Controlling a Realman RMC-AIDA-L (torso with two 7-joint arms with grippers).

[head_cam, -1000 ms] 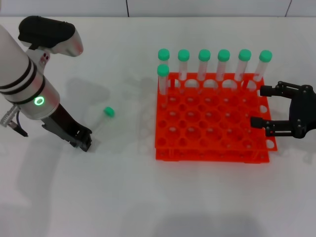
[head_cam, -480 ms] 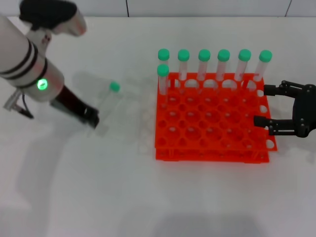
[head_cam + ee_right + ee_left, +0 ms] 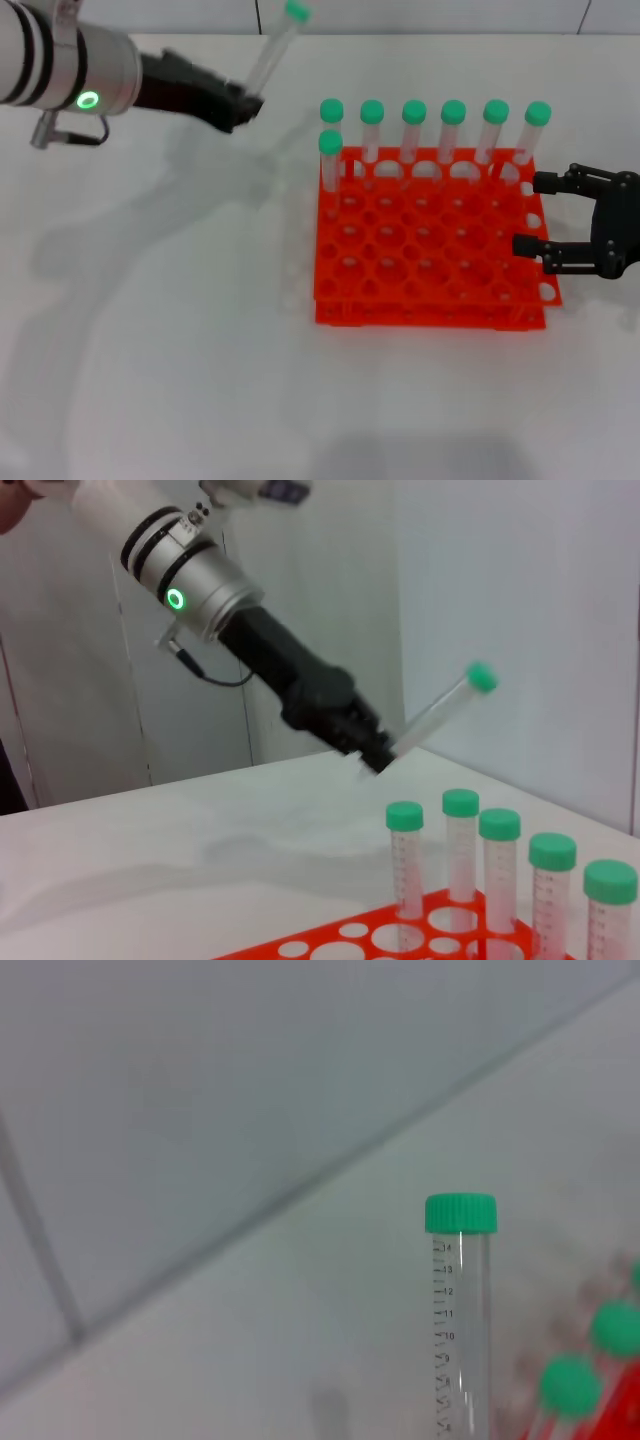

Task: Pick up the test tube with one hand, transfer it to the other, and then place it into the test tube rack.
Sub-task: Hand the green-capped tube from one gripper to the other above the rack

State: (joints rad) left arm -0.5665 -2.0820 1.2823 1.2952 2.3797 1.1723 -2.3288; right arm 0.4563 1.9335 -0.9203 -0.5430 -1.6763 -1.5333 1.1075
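My left gripper (image 3: 248,107), on the green-ringed arm, is shut on the lower end of the test tube (image 3: 274,48) and holds it high above the table, left of the rack, green cap up and tilted. The tube also shows in the left wrist view (image 3: 462,1310) and the right wrist view (image 3: 436,708), where the left gripper (image 3: 372,756) grips its end. The orange-red test tube rack (image 3: 430,240) stands at centre right with several green-capped tubes (image 3: 412,130) along its far side. My right gripper (image 3: 530,214) is open and empty at the rack's right edge.
The white table (image 3: 180,340) spreads left of and in front of the rack. A wall line runs along the far edge. Rack tubes (image 3: 462,850) stand close in the right wrist view.
My left gripper has lifted the test tube off the table and carried it up and toward the rack's far left. The right gripper has stayed put.
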